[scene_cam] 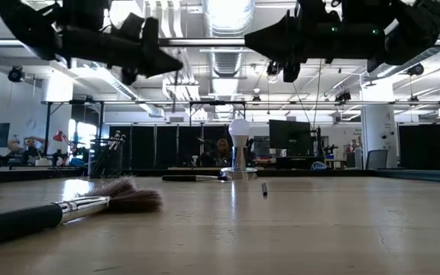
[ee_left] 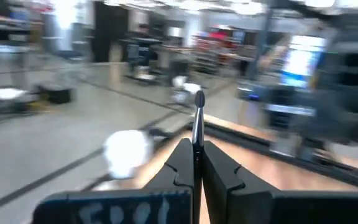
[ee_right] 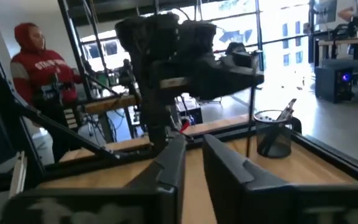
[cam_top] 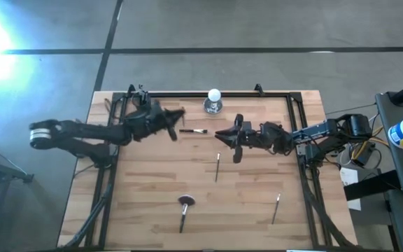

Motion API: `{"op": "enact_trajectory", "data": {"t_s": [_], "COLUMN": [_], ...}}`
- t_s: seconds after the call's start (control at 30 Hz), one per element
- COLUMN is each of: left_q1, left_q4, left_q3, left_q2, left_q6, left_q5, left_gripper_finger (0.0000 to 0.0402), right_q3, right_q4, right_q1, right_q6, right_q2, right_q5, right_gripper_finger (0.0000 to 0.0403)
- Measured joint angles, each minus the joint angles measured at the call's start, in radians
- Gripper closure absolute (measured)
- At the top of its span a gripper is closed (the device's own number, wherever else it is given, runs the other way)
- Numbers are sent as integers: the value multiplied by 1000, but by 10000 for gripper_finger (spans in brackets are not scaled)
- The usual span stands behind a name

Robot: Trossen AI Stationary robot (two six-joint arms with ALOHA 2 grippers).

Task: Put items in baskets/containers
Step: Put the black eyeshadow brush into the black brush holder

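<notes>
My left gripper (ee_left: 196, 163) is shut on a thin makeup brush (ee_left: 197, 118) and hovers above the far left part of the table (cam_top: 175, 120). In the right wrist view the black mesh cup (ee_right: 272, 134) stands behind it near the table's far rail, with brushes leaning inside. My right gripper (ee_right: 194, 163) is nearly shut and holds nothing, hovering mid-table (cam_top: 227, 137). Loose brushes lie flat on the wood: a short one (cam_top: 193, 131), one in the middle (cam_top: 217, 166), the fluffy-headed one (cam_top: 184, 210) and one near the right (cam_top: 276, 208). My left gripper pinches the thin brush by its shaft (ee_left: 196, 142) between the two fingers. The fingers lie across the brush, and its head end (ee_left: 199, 97) sticks out past them. The brush is lifted clear of the table.
A white ball on a silvery base (cam_top: 214, 100) stands at the far edge, between the two grippers. A black frame rail (cam_top: 187, 93) runs round the table. A person in a red hoodie (ee_right: 39, 68) stands beyond the table. Bare wood shows along the near side (cam_top: 229, 217).
</notes>
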Motion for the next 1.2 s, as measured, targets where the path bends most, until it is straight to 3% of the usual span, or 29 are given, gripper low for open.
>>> {"op": "enact_trajectory", "data": {"t_s": [0.13,0.3,0.47,0.67,0.8,1.2], "left_q1": [81,185,332,535,638,723], "left_q4": [-86,-257,-345,-377,-380,-317], "left_q3": [-45,-58,-59,-65,-67,-67], "left_q2": [-126,-267,-325,-299,-253,-53], "left_q6": [37,94,118,124,123,154], "left_q5": [-74,-178,-201,-173,-90,-56], "left_gripper_finger": [394,394,394,394,394,394], "right_q3": [-24,-31,-35,-39,-41,-47], "right_q4": [-3,-3,-5,-8,-9,-10], "right_q1": [0,0,0,0,0,0], "right_q6": [0,-3,-38,-46,-53,-72], "right_q2": [0,0,0,1,1,1], "right_q5": [1,2,1,1,1,1], "right_gripper_finger": [388,394,394,394,394,394]}}
